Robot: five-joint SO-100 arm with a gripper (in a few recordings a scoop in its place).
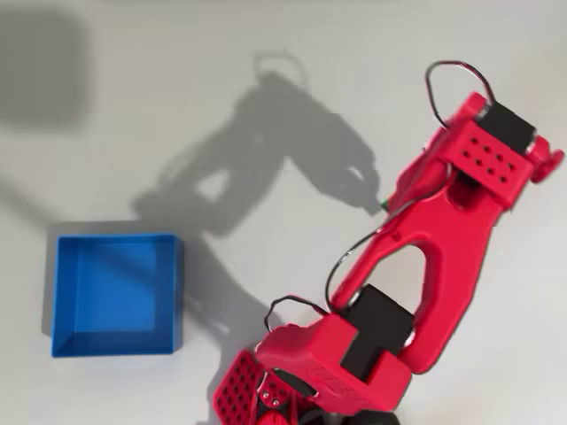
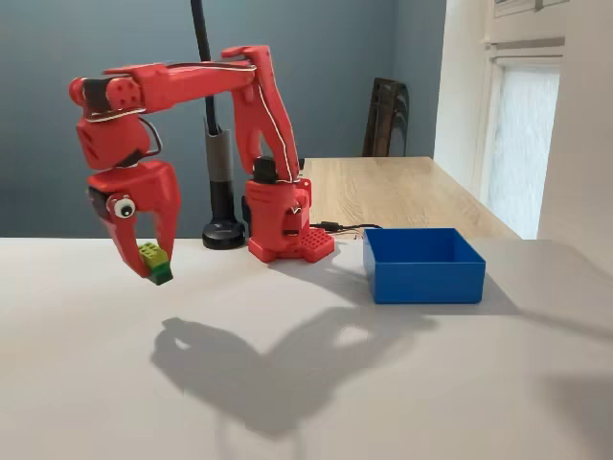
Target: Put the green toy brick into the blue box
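White table (image 2: 498, 383) bare apart from arm and box. Red arm (image 2: 259, 105), base just beside the blue box (image 2: 423, 265) in the fixed view, reaches out far from the box and hangs above the table. Blue box sits flat, open top, nothing inside, in both views (image 1: 117, 294). Gripper (image 2: 148, 257) points down, well apart from the box, fingers pinched on the green toy brick (image 2: 154, 262), brick clear of the table. Overhead view shows just a green sliver (image 1: 384, 205) under the wrist. Brick looks light, rigid, smooth plastic, likely slippery; grip on flat opposite sides, not studs. Held near fingertips, could twist or slip on transit. Next judged: carry over box, release.
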